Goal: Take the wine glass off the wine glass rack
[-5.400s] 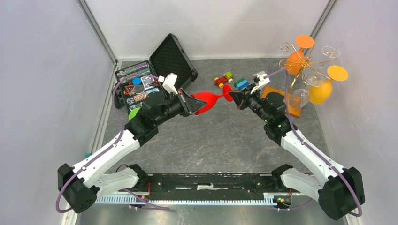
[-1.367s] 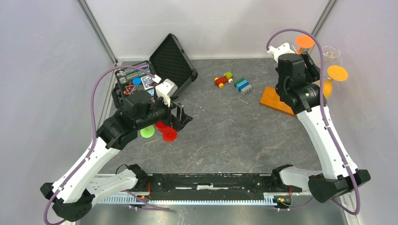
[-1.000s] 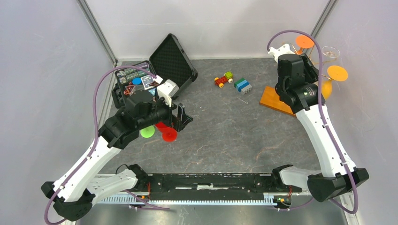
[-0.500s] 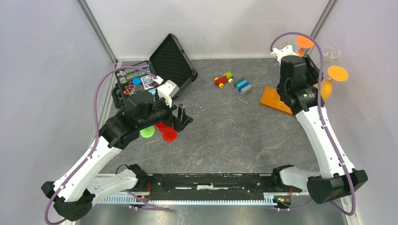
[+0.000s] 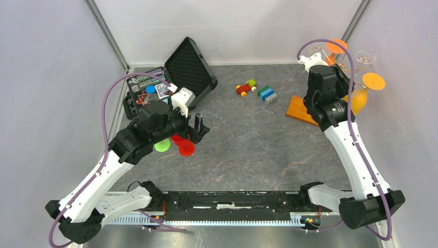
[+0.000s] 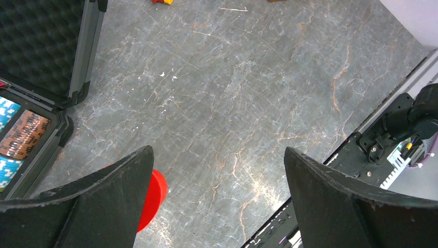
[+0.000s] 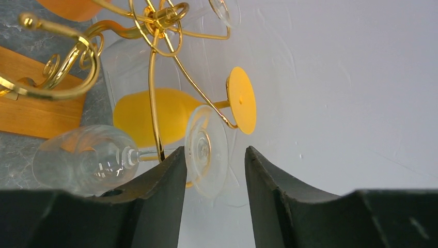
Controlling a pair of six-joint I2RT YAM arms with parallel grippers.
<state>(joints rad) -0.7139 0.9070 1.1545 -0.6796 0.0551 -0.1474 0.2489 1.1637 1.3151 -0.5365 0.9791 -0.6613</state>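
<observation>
Hanging on the wine glass rack [image 7: 36, 111], the clear wine glass [image 7: 88, 157] shows its foot between the right gripper's [image 7: 213, 155] parted fingers. Left gripper [image 6: 217, 157] gapes empty over the worktop [image 6: 232, 93]. Black case [image 5: 190, 64] lies open, printed cards [image 5: 150, 98] inside.

Bright, even light leaves soft shadows and faint sheen on the table [image 6: 248, 181].

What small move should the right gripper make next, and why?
Probably ease forward and shut on the clear wine glass near its foot. The right gripper is open, and the foot, hanging from the wine glass rack, sits just ahead of its fingertips.
</observation>
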